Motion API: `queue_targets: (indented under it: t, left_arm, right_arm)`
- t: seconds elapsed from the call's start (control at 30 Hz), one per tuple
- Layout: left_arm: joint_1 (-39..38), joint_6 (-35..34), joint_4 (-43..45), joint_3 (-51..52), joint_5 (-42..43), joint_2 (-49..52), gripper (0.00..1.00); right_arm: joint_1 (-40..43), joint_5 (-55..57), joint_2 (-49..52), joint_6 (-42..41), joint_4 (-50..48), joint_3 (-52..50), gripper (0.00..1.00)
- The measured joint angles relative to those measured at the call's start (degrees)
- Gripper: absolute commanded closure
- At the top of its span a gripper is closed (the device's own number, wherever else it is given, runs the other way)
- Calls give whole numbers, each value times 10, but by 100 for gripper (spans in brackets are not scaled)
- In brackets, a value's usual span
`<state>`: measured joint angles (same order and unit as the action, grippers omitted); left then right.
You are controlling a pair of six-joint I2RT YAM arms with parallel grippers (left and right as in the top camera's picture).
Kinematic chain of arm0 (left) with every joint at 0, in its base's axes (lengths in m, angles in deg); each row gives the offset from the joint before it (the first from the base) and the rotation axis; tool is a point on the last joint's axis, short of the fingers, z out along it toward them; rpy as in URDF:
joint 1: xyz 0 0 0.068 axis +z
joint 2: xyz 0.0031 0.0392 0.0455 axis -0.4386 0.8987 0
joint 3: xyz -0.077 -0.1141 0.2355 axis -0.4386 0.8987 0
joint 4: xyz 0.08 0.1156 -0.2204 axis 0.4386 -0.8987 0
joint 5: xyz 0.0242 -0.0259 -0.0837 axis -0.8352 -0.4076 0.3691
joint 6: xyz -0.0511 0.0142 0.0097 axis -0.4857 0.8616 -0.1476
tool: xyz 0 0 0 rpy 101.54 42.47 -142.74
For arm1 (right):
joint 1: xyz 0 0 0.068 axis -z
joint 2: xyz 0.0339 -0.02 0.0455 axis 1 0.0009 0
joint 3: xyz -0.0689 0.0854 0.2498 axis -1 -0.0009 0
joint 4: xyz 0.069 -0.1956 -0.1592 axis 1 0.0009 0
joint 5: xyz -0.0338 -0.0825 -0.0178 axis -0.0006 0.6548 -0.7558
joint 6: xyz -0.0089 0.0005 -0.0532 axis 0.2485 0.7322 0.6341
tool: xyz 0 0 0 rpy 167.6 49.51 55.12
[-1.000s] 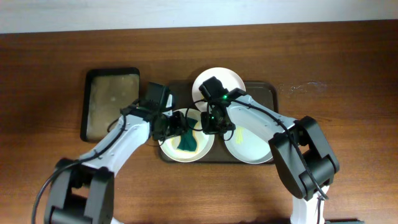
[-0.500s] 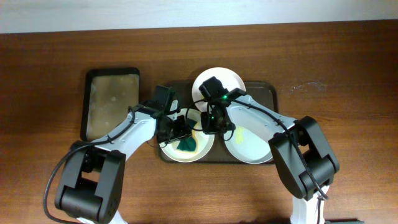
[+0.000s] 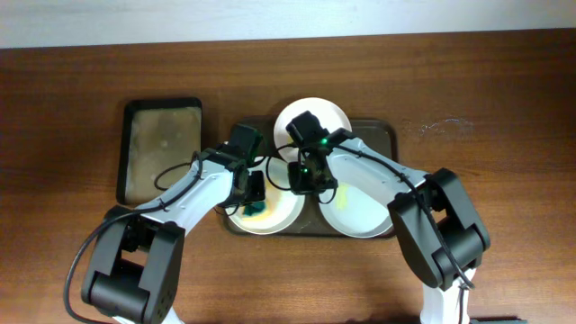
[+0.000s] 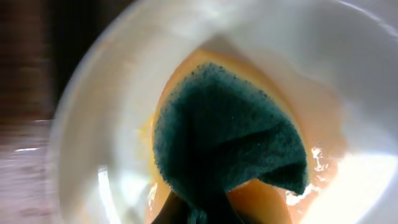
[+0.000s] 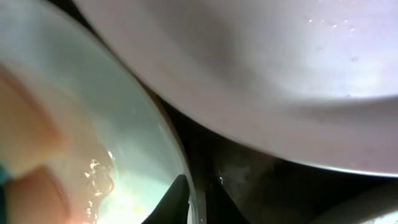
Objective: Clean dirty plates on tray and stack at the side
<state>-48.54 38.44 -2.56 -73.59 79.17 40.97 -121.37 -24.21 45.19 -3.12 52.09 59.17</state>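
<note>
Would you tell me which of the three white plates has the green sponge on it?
The front-left plate, under the left gripper, carries the green sponge; the back plate and front-right plate do not.

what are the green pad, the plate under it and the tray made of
The scouring pad is dark green fuzzy fibre, likely synthetic abrasive. The plate is glossy white with glints, ceramic or melamine. The tray is dull dark brown, probably plastic.

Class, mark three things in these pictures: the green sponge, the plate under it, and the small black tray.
green sponge (image 4: 230, 137), left wrist view, middle of its green face.
plate (image 4: 106, 93), left wrist view, white wall on its left.
small black tray (image 3: 162, 148), overhead view, bare beige inside.
</note>
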Motion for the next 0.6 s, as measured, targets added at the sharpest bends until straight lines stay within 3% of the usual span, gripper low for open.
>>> queue_targets:
  t: [0.13,0.33,0.43,0.6]
  left_arm:
    - [2,0,-39,-10,-104,0,100]
    - [7,-3,-85,-56,-185,-2,100]
    - [16,-5,-77,-59,-160,-11,100]
    - [21,-7,-50,-60,-30,-15,100]
  right_arm:
    - [-2,-4,0,0,0,0,88]
    - [-3,-12,0,0,-3,0,88]
    - [-3,-10,0,0,-3,0,88]
    - [-3,-8,0,0,-3,0,88]
